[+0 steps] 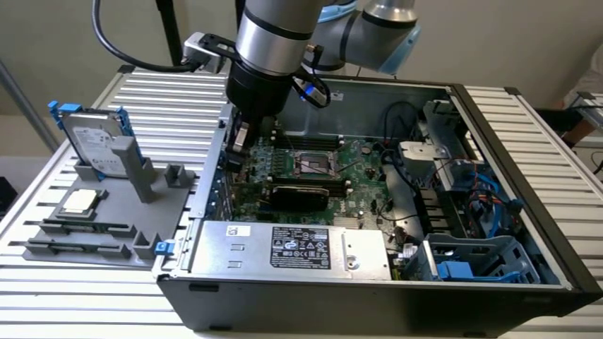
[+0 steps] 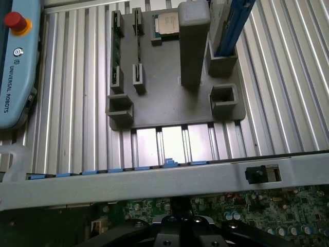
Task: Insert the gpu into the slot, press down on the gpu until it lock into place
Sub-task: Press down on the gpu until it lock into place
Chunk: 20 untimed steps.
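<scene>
**End effector clenched, with nothing visibly held, poised over the rear edge of the motherboard; gpu standing on edge across the board.**

Located inside the open case on the counter, near the end effector but apart from it, on the power-supply side. Apparently resting along the slot (slot hidden beneath the card, seating depth not discernible). Judged light, stiff and fragile: a thin circuit board, likely to flex or crack under off-centre load. Best taken by the long top edge or the metal bracket end, never by the connector edge. Smooth black face probably slippery, so pinch across the thickness. Apply any pressing force straight down, squarely over the slot.
</scene>
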Available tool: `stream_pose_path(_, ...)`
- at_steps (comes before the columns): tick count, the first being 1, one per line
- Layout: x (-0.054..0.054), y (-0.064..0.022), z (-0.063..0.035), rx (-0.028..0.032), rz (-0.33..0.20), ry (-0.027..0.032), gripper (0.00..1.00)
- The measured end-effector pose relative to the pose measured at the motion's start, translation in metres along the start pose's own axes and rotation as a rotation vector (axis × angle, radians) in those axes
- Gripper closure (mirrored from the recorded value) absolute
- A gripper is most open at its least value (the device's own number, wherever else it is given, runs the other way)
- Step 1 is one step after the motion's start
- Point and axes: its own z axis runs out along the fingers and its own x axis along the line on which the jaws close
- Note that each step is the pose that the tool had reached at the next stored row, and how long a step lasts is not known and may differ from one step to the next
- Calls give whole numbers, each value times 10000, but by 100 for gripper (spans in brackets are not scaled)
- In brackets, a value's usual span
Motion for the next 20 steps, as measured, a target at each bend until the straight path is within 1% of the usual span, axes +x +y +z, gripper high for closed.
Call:
stream_pose_path(5, -8, -3, 16, 2, 79, 24, 89)
stream_pose_path(8, -8, -3, 15, 4, 101, 42, 89)
stream_pose_path(10, -9, -2, 5, 1, 105, 44, 89)
stream_pose_path(12, -7, -2, -22, -13, 112, 56, 89)
stream_pose_path(13, -6, -5, -42, -14, 114, 72, 89)
stream_pose_path(16, -4, -22, -104, -18, 116, 91, 89)
stream_pose_path(20, -10, -86, -158, -17, 115, 93, 89)
